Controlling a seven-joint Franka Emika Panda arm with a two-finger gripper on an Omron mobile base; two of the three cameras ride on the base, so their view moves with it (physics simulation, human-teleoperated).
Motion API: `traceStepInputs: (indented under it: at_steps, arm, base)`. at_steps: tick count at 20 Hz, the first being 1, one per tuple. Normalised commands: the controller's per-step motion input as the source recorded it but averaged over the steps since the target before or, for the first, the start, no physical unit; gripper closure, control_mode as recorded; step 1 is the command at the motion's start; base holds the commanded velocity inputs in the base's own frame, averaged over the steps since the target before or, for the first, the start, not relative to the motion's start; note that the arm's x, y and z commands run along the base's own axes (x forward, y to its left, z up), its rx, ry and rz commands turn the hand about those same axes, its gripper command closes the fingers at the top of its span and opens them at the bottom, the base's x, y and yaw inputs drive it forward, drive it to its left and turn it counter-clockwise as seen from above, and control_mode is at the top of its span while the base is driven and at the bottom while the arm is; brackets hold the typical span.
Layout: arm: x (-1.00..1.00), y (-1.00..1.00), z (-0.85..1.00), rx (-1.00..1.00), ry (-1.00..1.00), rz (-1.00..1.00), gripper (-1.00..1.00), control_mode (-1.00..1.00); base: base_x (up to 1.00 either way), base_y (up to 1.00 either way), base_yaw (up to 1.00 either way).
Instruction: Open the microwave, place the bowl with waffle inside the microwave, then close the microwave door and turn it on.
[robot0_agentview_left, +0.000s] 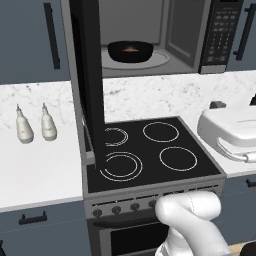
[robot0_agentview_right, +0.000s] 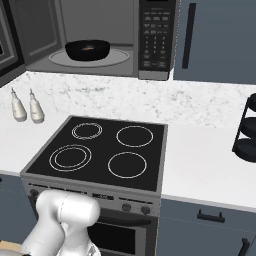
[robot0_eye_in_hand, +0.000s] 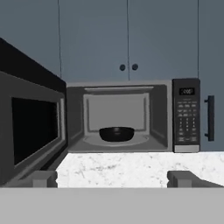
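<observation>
The microwave (robot0_agentview_left: 220, 37) stands above the counter with its grey cavity exposed. Its door (robot0_agentview_left: 90, 75) is swung fully open to the left and shows edge-on in the left base view. The black bowl with waffle (robot0_agentview_left: 130, 51) sits inside on the round glass turntable (robot0_agentview_left: 160, 60); the waffle shows as a small golden patch in the bowl. In the hand view the bowl (robot0_eye_in_hand: 117, 133) lies straight ahead in the cavity, with the door (robot0_eye_in_hand: 30, 131) jutting out at left and the keypad (robot0_eye_in_hand: 187, 118) at right. My gripper (robot0_eye_in_hand: 113, 179) is open and empty, well back from the microwave.
A black four-ring stove (robot0_agentview_left: 150, 150) lies below the microwave. Two white bottles (robot0_agentview_left: 32, 125) stand on the counter to its left. My white gripper hand shows over the right counter in the left base view, and a black tiered rack (robot0_agentview_right: 247, 130) stands at the far right.
</observation>
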Motion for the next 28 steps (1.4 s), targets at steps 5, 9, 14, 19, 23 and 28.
traceStepInputs:
  at_steps: [5, 9, 14, 19, 23, 28]
  arm:
    - [0.00, 0.90, -0.32, -0.11, -0.05, 0.04, -1.00, -1.00]
    - [0.00, 0.84, -0.29, -0.10, -0.06, 0.02, -1.00, -1.00]
    - [0.00, 0.62, -0.16, -0.07, -0.03, 0.00, -1.00, -1.00]
    - [0.02, 0.51, -0.22, -0.02, -0.04, 0.00, -1.00, -1.00]
    - [0.01, 0.41, -0.22, 0.00, -0.06, -0.08, -1.00, -1.00]
    - [0.24, 0.43, -0.15, 0.00, -0.05, -0.25, -1.00, -1.00]
  base:
    - [0.00, 0.00, 0.00]
    - [0.00, 0.00, 0.00]
    - [0.00, 0.00, 0.00]
    - [0.00, 0.00, 0.00]
    - [0.00, 0.00, 0.00]
    - [0.00, 0.00, 0.00]
